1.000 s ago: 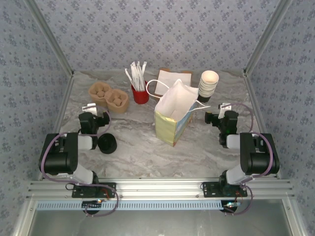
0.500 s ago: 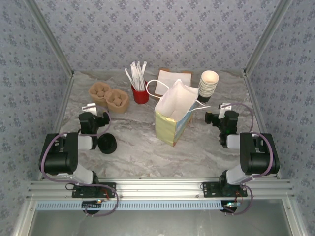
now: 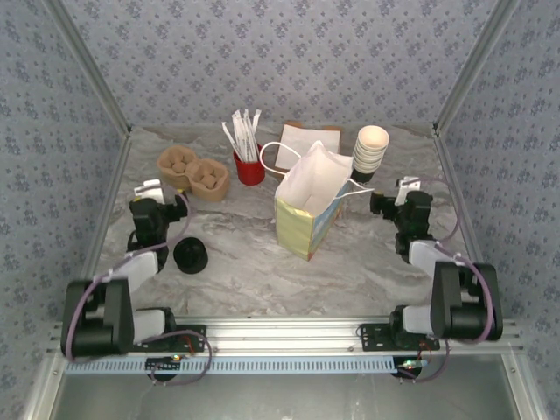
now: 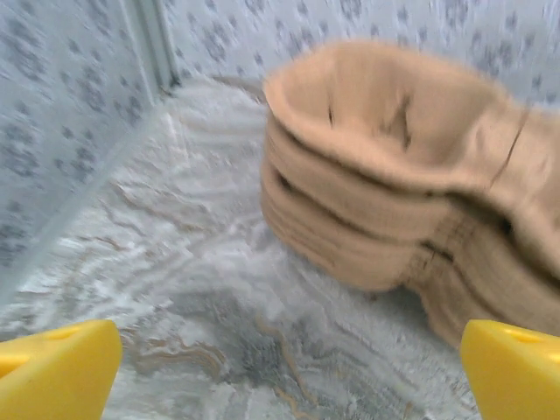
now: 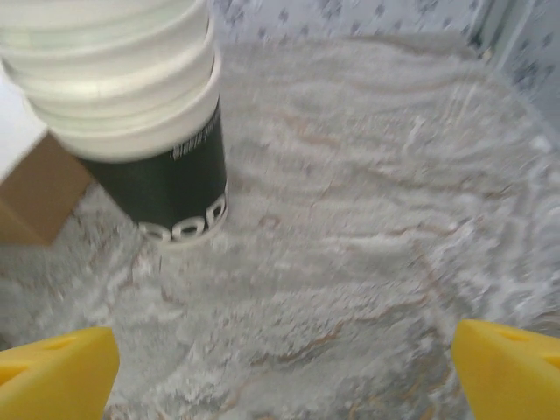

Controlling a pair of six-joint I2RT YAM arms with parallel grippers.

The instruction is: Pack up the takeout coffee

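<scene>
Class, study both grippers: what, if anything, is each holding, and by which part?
Nothing is held. The left gripper is open before the brown cup trays, and the right gripper is open before the cup stack, touching neither.

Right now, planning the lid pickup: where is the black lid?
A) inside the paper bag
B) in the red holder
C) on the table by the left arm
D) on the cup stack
C: the black lid lies on the table just right of the left arm, outside the paper bag.
</scene>
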